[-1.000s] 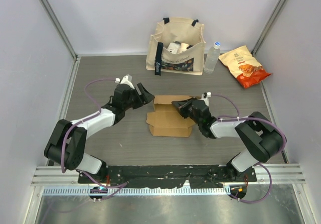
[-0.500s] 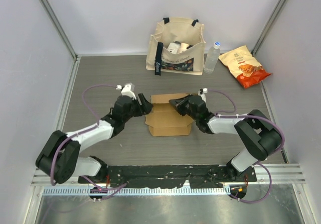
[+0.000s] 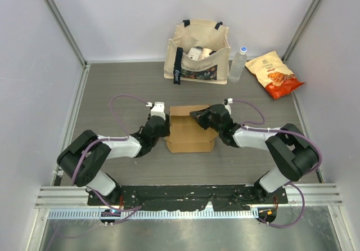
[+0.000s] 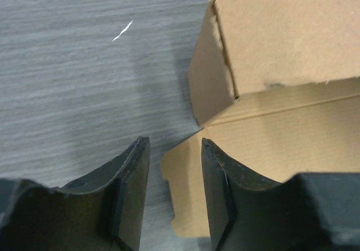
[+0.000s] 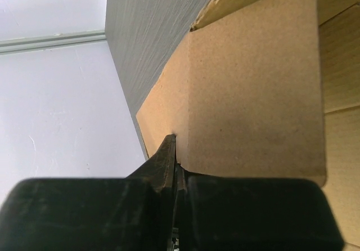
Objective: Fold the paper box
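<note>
The paper box (image 3: 188,131) is plain brown cardboard, partly folded, in the middle of the table. My left gripper (image 3: 163,128) is open at its left edge. In the left wrist view its fingertips (image 4: 138,166) straddle the rounded edge of a flat flap (image 4: 185,189), below a raised side flap (image 4: 211,82). My right gripper (image 3: 197,116) is shut on the box's right back flap. In the right wrist view the jaws (image 5: 174,149) pinch the edge of a brown panel (image 5: 253,93).
A beige printed tote bag (image 3: 198,51) stands at the back centre. A clear water bottle (image 3: 238,65) stands next to it. A yellow-orange snack packet (image 3: 274,74) lies at the back right. Grey walls enclose the table.
My left gripper has moved down, beside the box's left edge. The right gripper has stayed clamped on the flap and shifted slightly back.
</note>
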Robot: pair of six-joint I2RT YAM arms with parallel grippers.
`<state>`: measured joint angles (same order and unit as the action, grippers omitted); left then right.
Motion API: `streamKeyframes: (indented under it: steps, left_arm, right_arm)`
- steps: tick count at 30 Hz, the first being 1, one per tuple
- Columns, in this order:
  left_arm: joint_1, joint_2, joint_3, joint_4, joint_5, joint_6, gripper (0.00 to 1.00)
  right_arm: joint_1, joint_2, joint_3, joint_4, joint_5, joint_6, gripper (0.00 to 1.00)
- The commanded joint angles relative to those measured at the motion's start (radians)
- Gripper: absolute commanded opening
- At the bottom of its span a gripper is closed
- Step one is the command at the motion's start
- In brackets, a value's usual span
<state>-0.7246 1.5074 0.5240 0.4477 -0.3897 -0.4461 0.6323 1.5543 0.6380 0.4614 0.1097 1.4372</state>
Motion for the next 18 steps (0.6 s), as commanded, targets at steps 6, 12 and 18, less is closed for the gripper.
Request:
streamKeyframes:
  steps: [6,12,18]
  left_arm:
    - [-0.003,0.050,0.057,0.193,-0.020,0.043,0.60]
    - [-0.004,0.092,0.083,0.215,-0.093,0.030,0.49]
    - [-0.009,0.114,0.051,0.348,-0.107,0.017,0.44]
  right_arm:
    - [0.000,-0.007,0.019,-0.053,0.022,-0.008,0.03]
    - [0.000,0.000,0.014,-0.035,0.010,0.008,0.03]
    - [0.000,0.029,0.014,-0.014,-0.007,0.054,0.03]
